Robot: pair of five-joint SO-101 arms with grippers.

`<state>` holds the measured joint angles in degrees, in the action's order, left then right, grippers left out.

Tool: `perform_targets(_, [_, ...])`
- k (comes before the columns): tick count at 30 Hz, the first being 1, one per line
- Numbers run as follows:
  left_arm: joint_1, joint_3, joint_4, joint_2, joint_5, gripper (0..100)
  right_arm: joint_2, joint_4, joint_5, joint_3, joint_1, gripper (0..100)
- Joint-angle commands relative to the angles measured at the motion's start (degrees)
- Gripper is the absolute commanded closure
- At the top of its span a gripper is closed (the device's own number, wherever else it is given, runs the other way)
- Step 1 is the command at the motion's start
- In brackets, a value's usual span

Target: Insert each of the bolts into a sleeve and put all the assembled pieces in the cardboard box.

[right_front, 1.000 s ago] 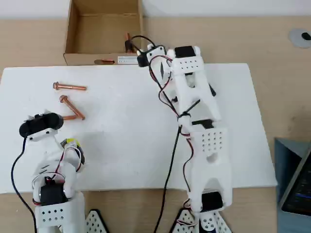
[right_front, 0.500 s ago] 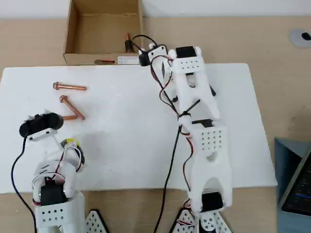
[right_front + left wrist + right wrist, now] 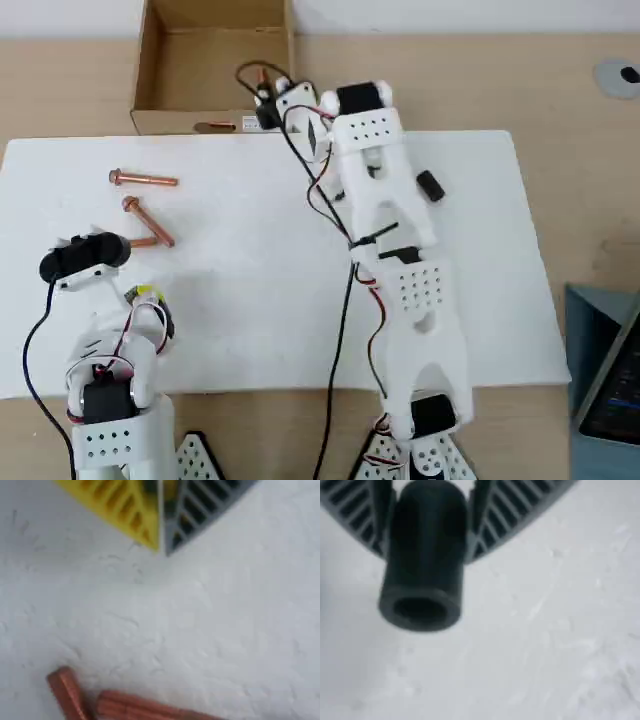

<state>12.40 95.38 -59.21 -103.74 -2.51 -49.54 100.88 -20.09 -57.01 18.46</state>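
Right gripper (image 3: 427, 532) — seemingly pinching sleeve (image 3: 422, 587).

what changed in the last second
The right arm swung left in the high view. Its far end now sits at the front wall of the cardboard box, and a black sleeve on the white mat beside it is now uncovered. The left arm and the three bolts stayed put.

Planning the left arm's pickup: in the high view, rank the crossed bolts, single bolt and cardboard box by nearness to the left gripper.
From the left gripper:
1. crossed bolts, just ahead of it.
2. single bolt, beyond them.
3. cardboard box, farthest, behind both.
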Motion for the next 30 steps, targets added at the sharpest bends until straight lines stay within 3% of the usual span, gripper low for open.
perform_targets(1, [0.53, -0.35, 1.05, -0.66, 0.35, 100, 3.03, 1.67, 0.26, -5.58, 0.22, 98.8])
perform_targets(6, [0.53, -0.35, 1.05, -0.66, 0.35, 100, 14.02, 1.58, 5.63, 0.31, 1.1, 98.7])
perform_targets(20, [0.09, -0.35, 0.97, -0.66, 0.44, 100, 51.21, 1.41, 16.53, 35.47, 0.92, 98.7])
perform_targets(30, [0.0, -0.35, 0.97, -0.66, 0.44, 100, 66.86, 1.14, 28.84, 49.27, 0.92, 98.9])
